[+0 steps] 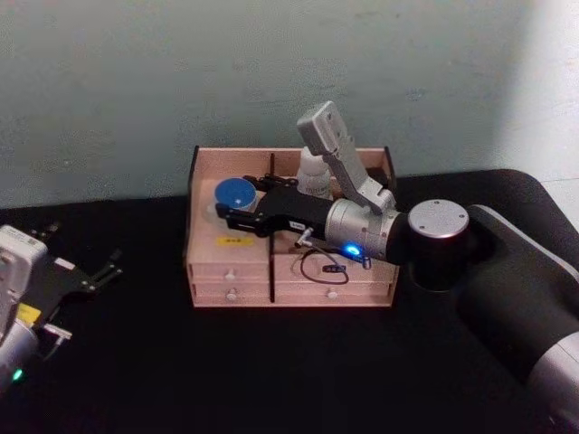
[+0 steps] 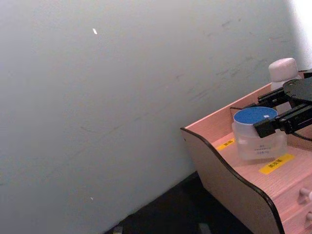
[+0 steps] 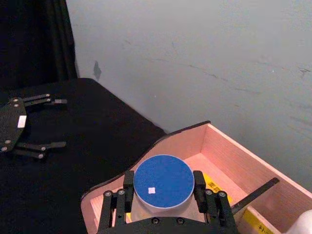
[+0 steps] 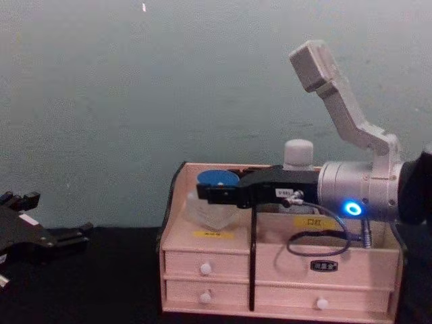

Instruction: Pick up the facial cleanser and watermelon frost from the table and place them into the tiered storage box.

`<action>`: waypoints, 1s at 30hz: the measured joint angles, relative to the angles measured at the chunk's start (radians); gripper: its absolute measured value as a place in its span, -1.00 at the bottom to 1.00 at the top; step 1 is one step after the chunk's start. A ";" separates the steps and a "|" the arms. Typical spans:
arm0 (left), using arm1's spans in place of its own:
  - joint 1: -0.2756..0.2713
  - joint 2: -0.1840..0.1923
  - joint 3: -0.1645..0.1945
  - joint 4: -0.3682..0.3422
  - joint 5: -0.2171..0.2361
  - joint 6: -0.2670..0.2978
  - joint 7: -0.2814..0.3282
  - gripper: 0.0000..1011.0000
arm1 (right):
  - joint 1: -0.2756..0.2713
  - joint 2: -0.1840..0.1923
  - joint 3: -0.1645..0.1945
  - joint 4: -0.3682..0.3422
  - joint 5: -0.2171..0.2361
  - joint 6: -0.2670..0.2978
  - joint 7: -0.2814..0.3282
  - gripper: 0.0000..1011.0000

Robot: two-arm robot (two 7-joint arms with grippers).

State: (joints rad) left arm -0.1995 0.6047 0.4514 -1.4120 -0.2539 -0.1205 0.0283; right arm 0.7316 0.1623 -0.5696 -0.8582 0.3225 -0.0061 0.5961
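Head view, right tool (image 1: 237, 217) opening around watermelon frost (image 1: 234, 195) over tiered storage box (image 1: 232, 259), facial cleanser (image 1: 313, 176) behind its wrist, left tool (image 1: 98, 274) spread apart, parked on surface (image 1: 271, 362).

R arm: reaching fwd-left, hand (image 1: 237, 217) opening | L arm: parked low left, hand (image 1: 101, 271) spread apart

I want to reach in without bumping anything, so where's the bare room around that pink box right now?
Free: the black table in front of the tiered storage box, between the parked left gripper and the right arm. Crowded: the box's top compartments, where the right gripper brackets the watermelon frost, with the facial cleanser behind.
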 joint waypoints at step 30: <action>0.000 0.000 0.000 0.000 0.000 0.000 0.000 0.98 | -0.065 0.042 0.024 -0.131 0.001 -0.004 -0.013 0.98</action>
State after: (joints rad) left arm -0.1996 0.6047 0.4514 -1.4120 -0.2539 -0.1205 0.0283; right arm 0.6665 0.2040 -0.5456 -0.9888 0.3238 -0.0104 0.5826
